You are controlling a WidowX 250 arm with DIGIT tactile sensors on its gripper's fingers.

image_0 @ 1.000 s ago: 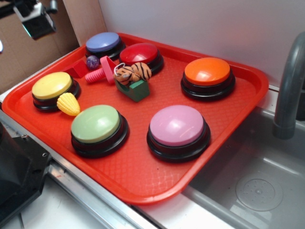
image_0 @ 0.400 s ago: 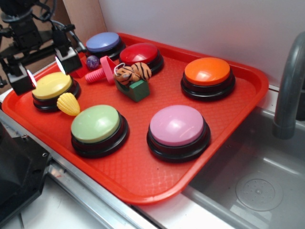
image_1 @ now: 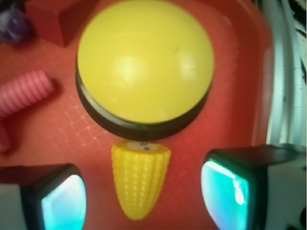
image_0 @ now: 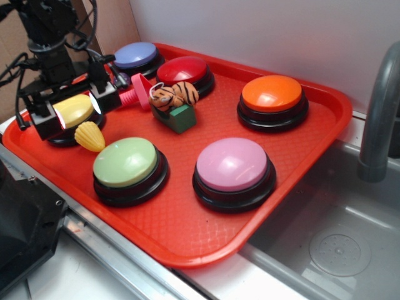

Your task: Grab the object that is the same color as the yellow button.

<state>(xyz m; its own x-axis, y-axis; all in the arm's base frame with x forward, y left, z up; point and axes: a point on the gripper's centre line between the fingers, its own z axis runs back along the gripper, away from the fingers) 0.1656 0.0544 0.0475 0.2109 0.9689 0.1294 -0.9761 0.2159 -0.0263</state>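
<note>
Claw [image_1: 144, 196] now down from 11 o'clock, low over tray [image_0: 206, 231], spread wide, holding nothing. Toy corn cob [image_1: 140, 179] between pads [image_1: 63, 202], touching yellow button [image_1: 144, 64] at button's 6 o'clock. Aligned; needs short drop, then closing.

A plain white wall [image_0: 262, 37] runs along the far side, with what looks like a brown cardboard panel [image_0: 106, 25] standing at its left end. To the right, a grey sink basin [image_0: 337, 244] sits low, its round drain [image_0: 339, 254] showing, and a grey faucet pipe [image_0: 380, 119] curves up beside it. Light is even and soft, and a metal counter edge [image_0: 119, 262] crosses the near left.
</note>
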